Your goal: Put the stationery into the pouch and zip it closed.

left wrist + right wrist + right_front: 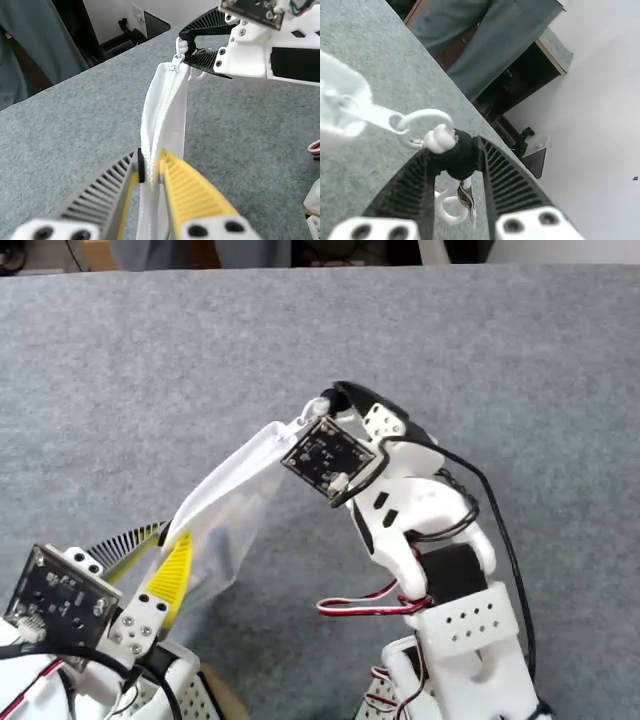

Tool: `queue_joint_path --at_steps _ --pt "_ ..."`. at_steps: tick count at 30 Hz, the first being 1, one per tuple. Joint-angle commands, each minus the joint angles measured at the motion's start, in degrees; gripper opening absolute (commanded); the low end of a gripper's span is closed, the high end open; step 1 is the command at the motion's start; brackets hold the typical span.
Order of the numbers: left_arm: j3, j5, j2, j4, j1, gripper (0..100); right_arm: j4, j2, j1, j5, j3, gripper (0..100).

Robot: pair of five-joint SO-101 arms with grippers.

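"Where was the pouch (pixel 235 495)?"

"Stretched between the two arms over the grey table (pixel 130 370), with its zip edge turned up."

"And the left gripper (pixel 149 167)?"

"Clamped on one end of the pouch, right on the zip seam."

"The right gripper (pixel 456 150)?"

"Pinched tight on the zip pull (pixel 426 118) at the far end, where the slider sat."

Your left arm (pixel 130 625) sits low and pulled back, jaws clamped tight; your right arm (pixel 405 515) stretches forward, jaws pinched together.
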Motion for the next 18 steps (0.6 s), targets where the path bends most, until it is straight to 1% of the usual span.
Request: queue_joint_path --at_steps 1,3,5,7,9,11,14,16,18 --pt "-2.07 0.7 -0.18 -0.26 0.13 3 0.53 0.22 4.04 -0.09 -0.13 1.4" --pt "1.63 0.7 -0.09 -1.32 -0.13 3 2.99 0.22 0.26 -2.02 -1.45 1.5" --pt "6.9 0.7 -0.09 -4.66 -0.31 3 5.71 0.31 -2.9 -6.95 -3.21 1.5" --pt "11.91 0.7 -0.09 -7.82 -1.8 5 7.65 0.31 -4.04 -11.69 -4.79 2.5" --pt "17.1 0.7 0.09 -11.43 -4.35 12 9.32 0.31 -3.87 -15.21 -6.37 8.0" --pt "21.67 0.7 1.05 -14.95 -6.99 20 11.34 0.22 -2.99 -16.97 -7.87 15.3" --pt "25.19 0.7 4.84 -19.69 -9.19 30 13.89 0.22 -2.64 -17.05 -9.63 24.2" --pt "24.92 0.79 8.44 -22.24 -9.98 31 15.47 0.13 -2.73 -17.23 -11.12 28.5" --pt "22.81 2.55 12.75 -25.67 -11.3 32 16.18 0.13 -2.81 -17.23 -13.49 31.2"
